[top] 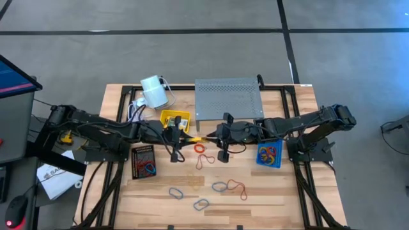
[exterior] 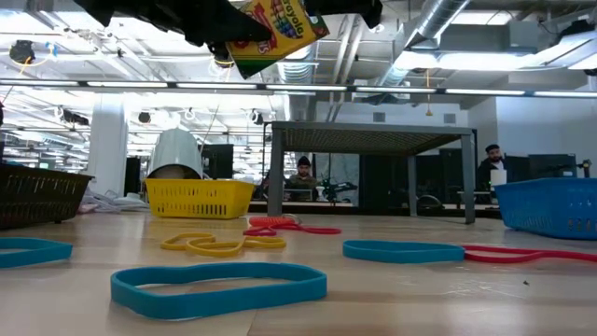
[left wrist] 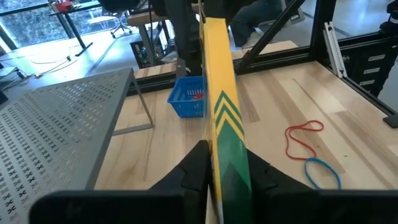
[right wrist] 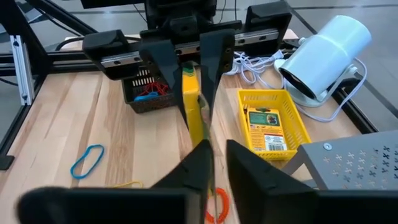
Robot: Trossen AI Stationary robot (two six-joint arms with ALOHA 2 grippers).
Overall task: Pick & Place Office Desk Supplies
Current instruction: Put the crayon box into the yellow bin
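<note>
A yellow-and-green crayon box (top: 195, 137) hangs in the air over the table's middle, between my two grippers. My left gripper (top: 181, 135) comes from the table's left and is shut on the box's near end (left wrist: 224, 112). My right gripper (top: 209, 135) comes from the right. Its fingers stand slightly apart around the box's other end (right wrist: 194, 115). In the low view the box (exterior: 275, 33) shows tilted, high above the wood. Loose rubber bands (top: 204, 158) lie flat on the table below. My left gripper pinches the box's end by its two broad faces (left wrist: 227, 155) between its two fingers. The fingers come nearly level from the table's left and lie along the box. The box stands on edge, lifted clear of the table. My right gripper has the box's other end between its parted fingers, close against one finger (right wrist: 196, 165). A gap shows on the other side. Whether that finger touches the box I cannot tell.
A yellow basket (top: 174, 119) with another crayon box (right wrist: 267, 127) stands behind my left gripper. A dark basket (top: 143, 160) and a blue basket (top: 269, 155) hold bands. A grey perforated shelf (top: 228, 98) and a white cylinder (top: 155, 91) stand at the back.
</note>
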